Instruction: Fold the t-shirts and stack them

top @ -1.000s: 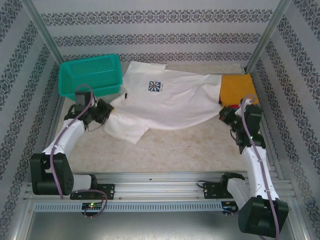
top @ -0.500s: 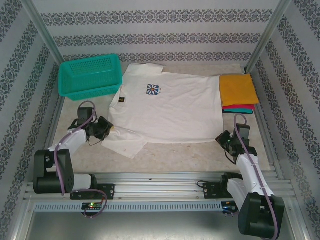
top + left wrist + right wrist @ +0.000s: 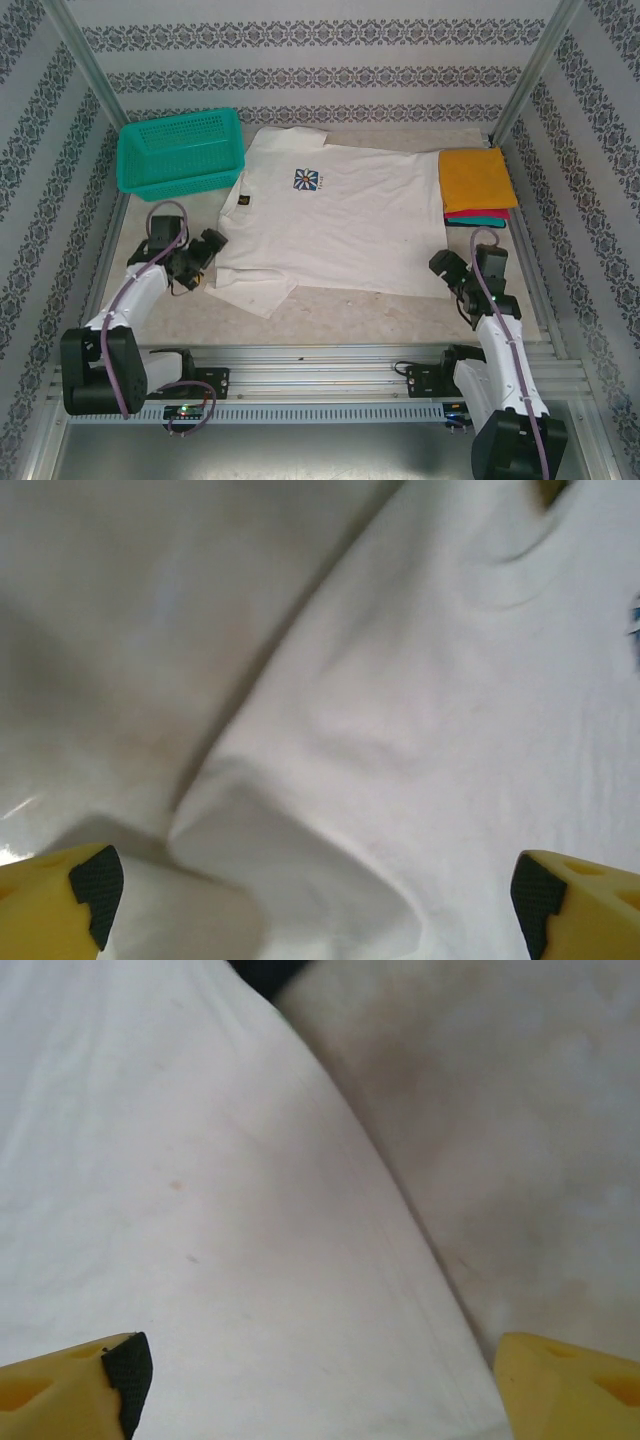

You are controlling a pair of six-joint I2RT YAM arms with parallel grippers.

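Surface: mottled beige worktop point(image 3: 350, 305), closed in by patterned wallpaper walls point(image 3: 320, 60) at the back and both sides. An aluminium rail point(image 3: 330, 355) runs along the near edge.

White cloth t-shirt with a blue-square daisy print point(image 3: 340, 220) lies spread flat mid-worktop, chest print up. Its bottom hem reaches the stack of folded shirts point(image 3: 475, 178), orange on top, red and teal edges showing below. Teal plastic mesh basket point(image 3: 180, 150) sits far left, just beside the shirt's left shoulder.

Left tool point(image 3: 208, 250): jaws wide apart, holding nothing, with the rumpled left sleeve below its fingers point(image 3: 80, 895).

Right tool point(image 3: 447, 267): jaws wide apart, holding nothing. It is over the shirt's near right corner, and the hem edge runs between its fingers point(image 3: 75, 1390).

Bare worktop shows between the shirt's near side and the rail.
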